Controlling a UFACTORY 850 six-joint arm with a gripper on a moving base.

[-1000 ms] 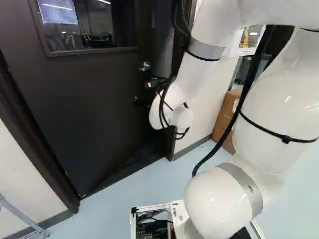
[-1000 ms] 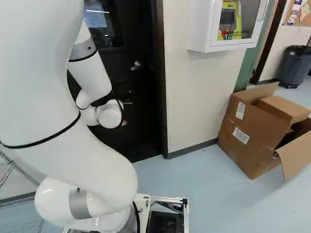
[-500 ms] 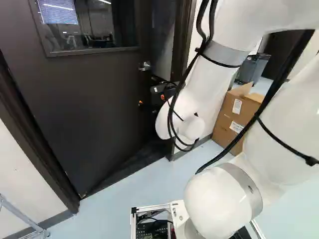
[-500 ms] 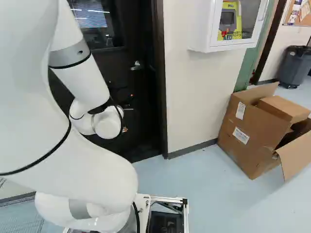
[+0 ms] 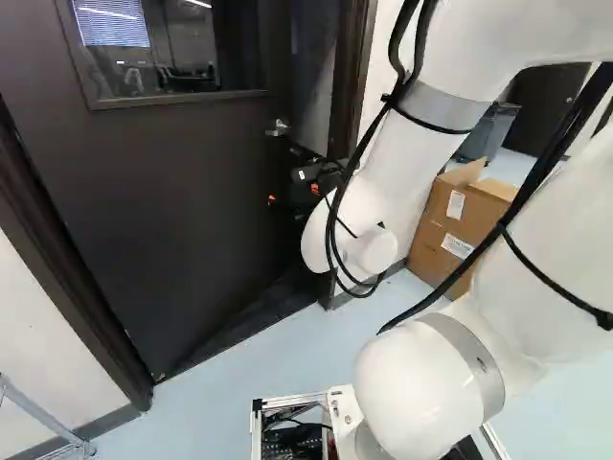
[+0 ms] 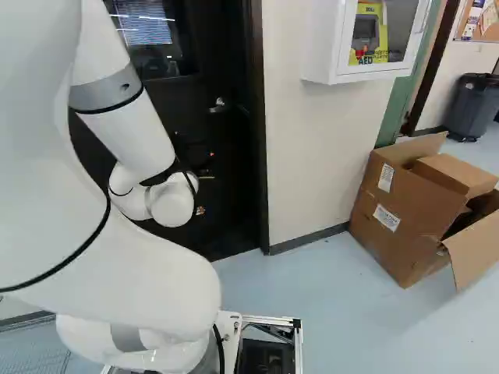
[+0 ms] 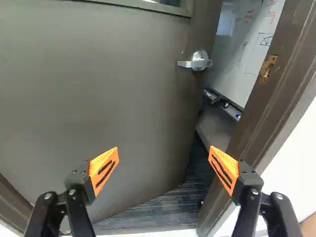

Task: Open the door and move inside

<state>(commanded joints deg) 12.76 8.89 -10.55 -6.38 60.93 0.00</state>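
Spread well apart, the jaws of the black, orange-padded two-fingered gripper [image 5: 293,194] held nothing between them. Ahead of them stood the dark brown door [image 7: 103,89], ajar and swung away from the arm, with its silver lever handle [image 7: 197,61] beyond the fingers and touched by neither. A framed glass window [image 5: 163,48] was set in the door above the handle's level.

Between the door's free edge and the dark brown door frame [image 7: 264,111] was a gap, and a brass strike plate [image 7: 267,68] was fixed to the frame. Through the gap showed a whiteboard [image 7: 249,49] bearing red and dark handwriting and drawn lines. Dark ribbed flooring [image 7: 158,210] lay at the foot of the door.

On the cream wall [image 6: 312,156] beside the frame, in the right base view, hung a white cabinet [image 6: 320,47]; inside was a yellow device [image 6: 370,35] with dark and red lettering. Below and to the right of it, an open brown cardboard box [image 6: 405,210] carried two white printed labels [image 6: 386,178]. Farther off stood a grey plastic bin [image 6: 472,105], near a corkboard [image 6: 487,27] with papers on it.
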